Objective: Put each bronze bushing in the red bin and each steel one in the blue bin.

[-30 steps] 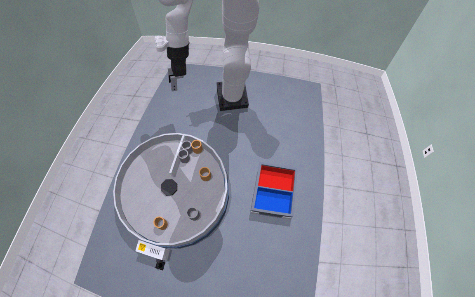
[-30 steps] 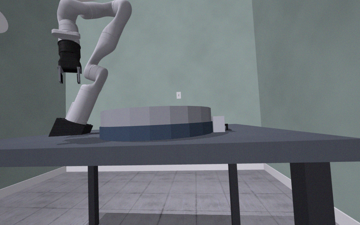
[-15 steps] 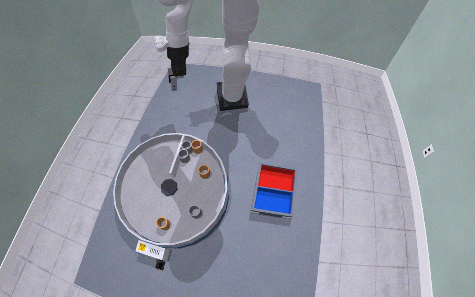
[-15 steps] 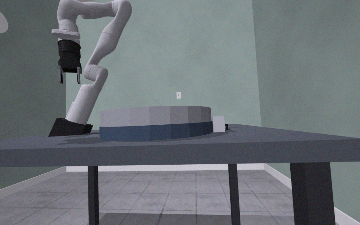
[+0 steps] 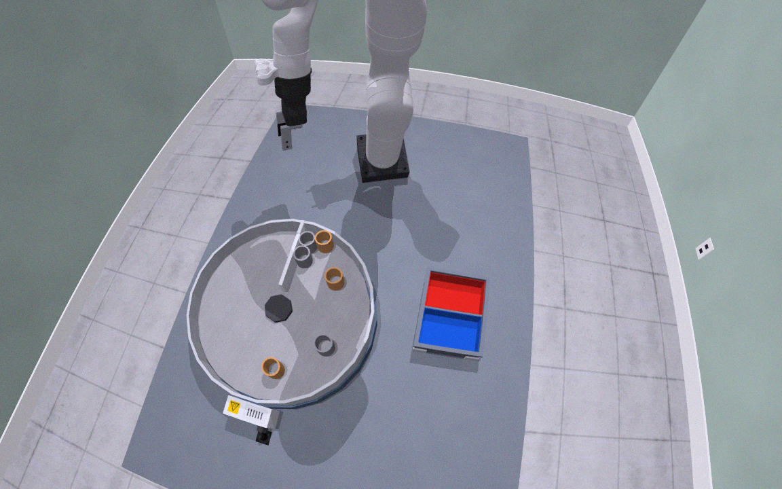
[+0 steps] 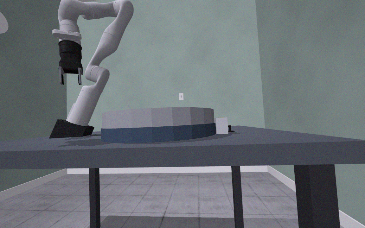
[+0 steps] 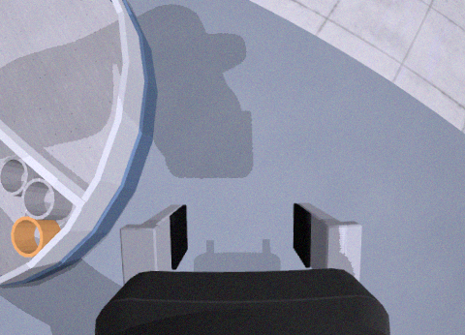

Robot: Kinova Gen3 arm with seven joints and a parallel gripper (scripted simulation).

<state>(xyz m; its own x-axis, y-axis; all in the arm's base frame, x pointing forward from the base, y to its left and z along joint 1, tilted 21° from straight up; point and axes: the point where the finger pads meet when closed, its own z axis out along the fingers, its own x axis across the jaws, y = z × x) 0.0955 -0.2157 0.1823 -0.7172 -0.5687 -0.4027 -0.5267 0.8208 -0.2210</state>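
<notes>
On the turntable [image 5: 199, 285], three bronze bushings [image 5: 273, 367] and three steel bushings [image 5: 324, 345] ride. The gripper [image 6: 70, 79] hangs high beside it, fingers spread, holding nothing. Rightward sit red bin [image 5: 455, 292] and blue bin [image 5: 450, 331].

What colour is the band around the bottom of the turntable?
Dark blue band below a grey wall, clearest in the exterior view.

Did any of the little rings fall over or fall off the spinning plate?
No, nothing stands out. All six bushings stand upright inside the turntable rim. Three crowd against the white bar: two steel ones and a bronze one. Both bins hold nothing, and the claw hangs open, away from the turntable.
</notes>
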